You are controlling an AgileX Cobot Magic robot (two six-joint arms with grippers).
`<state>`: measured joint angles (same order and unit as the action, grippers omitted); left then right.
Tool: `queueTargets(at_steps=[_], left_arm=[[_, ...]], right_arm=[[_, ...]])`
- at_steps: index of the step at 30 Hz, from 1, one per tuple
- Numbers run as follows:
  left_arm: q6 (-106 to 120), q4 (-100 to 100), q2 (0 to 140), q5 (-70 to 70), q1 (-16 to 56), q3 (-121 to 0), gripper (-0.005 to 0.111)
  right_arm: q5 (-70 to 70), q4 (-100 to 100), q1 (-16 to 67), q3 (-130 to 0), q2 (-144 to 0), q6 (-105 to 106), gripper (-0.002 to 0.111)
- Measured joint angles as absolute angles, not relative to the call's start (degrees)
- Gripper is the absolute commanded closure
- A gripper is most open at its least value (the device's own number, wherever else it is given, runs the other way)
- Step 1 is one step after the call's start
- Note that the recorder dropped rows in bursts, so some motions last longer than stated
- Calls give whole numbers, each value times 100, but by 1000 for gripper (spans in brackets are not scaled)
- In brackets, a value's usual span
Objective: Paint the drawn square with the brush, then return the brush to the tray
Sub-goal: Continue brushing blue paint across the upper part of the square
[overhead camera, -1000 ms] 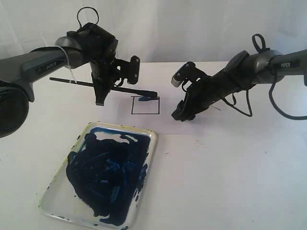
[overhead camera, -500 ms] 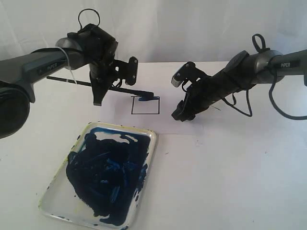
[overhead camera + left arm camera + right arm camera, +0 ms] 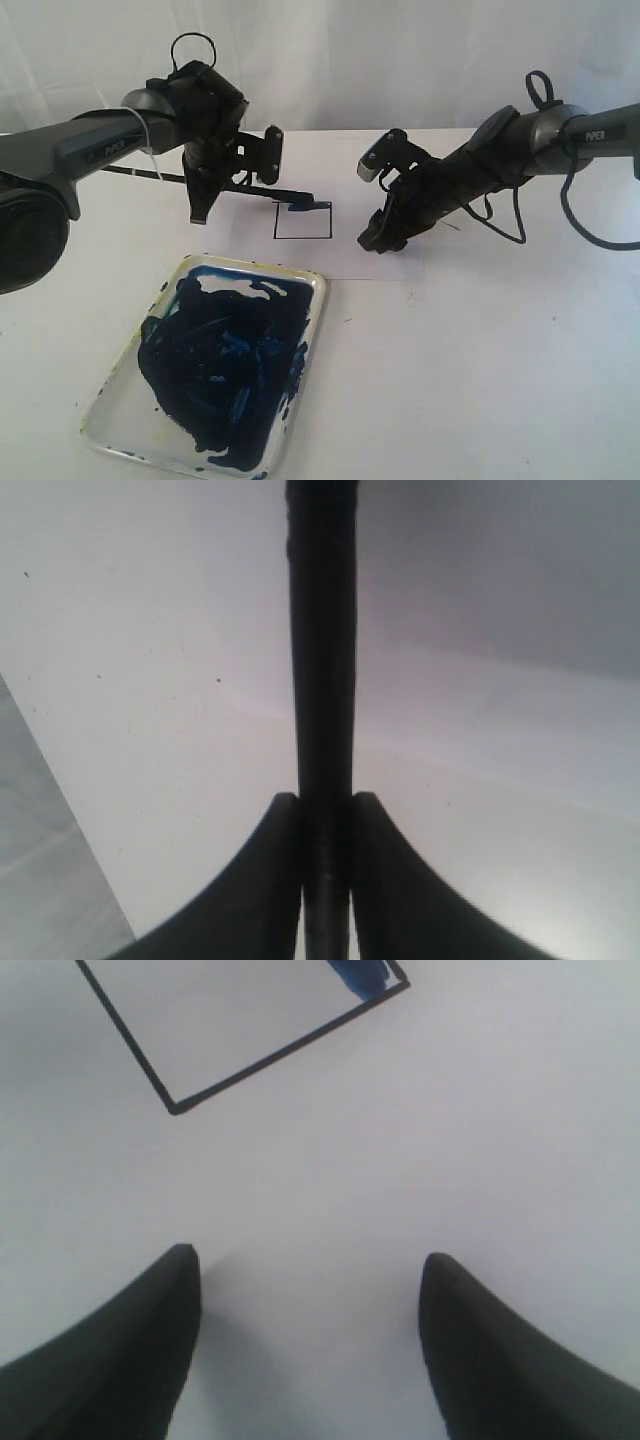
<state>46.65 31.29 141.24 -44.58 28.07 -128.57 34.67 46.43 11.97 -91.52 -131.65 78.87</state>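
In the exterior view my left gripper (image 3: 205, 195) is shut on the black handle of the brush (image 3: 260, 188). The brush lies nearly level, and its blue tip rests at the top edge of the drawn square (image 3: 302, 222), where a small blue smear shows. In the left wrist view the handle (image 3: 322, 630) is clamped between the fingertips of that gripper (image 3: 326, 798). My right gripper (image 3: 375, 240) is open and empty just right of the square, low over the paper. In the right wrist view it (image 3: 310, 1260) faces the square's (image 3: 240, 1030) corner. The tray (image 3: 318, 300), smeared dark blue, sits in front of the square.
The white paper sheet (image 3: 370, 270) lies on the white table, its front edge just behind the tray. A cable (image 3: 500, 225) loops from the right arm over the table. White backdrop behind.
The left gripper and the brush have shifted slightly to the left, drawing the tip back along the square's top edge. The right arm has not moved.
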Motion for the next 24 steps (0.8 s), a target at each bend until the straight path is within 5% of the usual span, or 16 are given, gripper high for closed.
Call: queueTargets(at_steps=[24], left_arm=[[4536,3140,13945,-4911,2796,-12857,107]], right_arm=[[3456,4643,1197,-9152,-13165,7887,48]])
